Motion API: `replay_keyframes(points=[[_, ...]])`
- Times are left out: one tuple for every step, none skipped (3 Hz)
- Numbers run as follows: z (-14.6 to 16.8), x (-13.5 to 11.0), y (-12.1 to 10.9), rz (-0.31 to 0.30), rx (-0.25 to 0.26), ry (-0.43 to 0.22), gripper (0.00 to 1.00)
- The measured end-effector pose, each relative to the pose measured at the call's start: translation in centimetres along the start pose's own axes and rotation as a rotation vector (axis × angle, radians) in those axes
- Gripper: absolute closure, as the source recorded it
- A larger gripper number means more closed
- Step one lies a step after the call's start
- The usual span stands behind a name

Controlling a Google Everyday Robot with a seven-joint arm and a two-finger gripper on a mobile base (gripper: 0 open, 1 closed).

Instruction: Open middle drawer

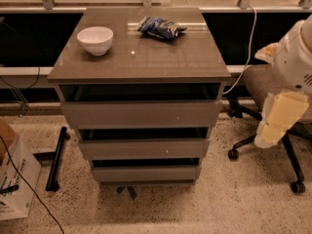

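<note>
The gripper [279,120] hung to the right of the cabinet [141,65], well apart from it and at about the height of its drawers, in front of one office chair [273,89]. The gripper was fully open. The white arm [295,62] rose above it at the frame's right edge.

The cabinet had three drawer fronts, stacked, each with a dark gap above it. The middle drawer [144,148] was the second of these, between the uppermost drawer [141,113] and the lowest drawer [145,173], and nothing was touching it.

On the cabinet's top stood one white bowl [95,39] near the left edge and one blue snack bag [161,27] toward the back. One white cable [248,48] ran down to the cabinet's right. To the cabinet's left, on the floor, sat one cardboard box [14,174]
</note>
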State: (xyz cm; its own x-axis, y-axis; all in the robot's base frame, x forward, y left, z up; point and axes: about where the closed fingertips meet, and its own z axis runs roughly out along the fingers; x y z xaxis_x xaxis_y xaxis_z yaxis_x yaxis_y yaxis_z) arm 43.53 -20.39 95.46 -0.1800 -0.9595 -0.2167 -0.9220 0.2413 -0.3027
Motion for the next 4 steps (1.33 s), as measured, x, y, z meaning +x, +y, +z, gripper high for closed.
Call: replay_keyframes(points=[[5.9, -0.7, 0.4, -0.012, 0.009, -0.037, 0.00], [10.0, -0.9, 0.5, -0.028, 0.004, -0.027, 0.00], [14.6, -0.1, 0.7, 0.001, -0.021, -0.042, 0.00], [19.0, 0.6, 0.8, 0.037, -0.037, -0.063, 0.00]])
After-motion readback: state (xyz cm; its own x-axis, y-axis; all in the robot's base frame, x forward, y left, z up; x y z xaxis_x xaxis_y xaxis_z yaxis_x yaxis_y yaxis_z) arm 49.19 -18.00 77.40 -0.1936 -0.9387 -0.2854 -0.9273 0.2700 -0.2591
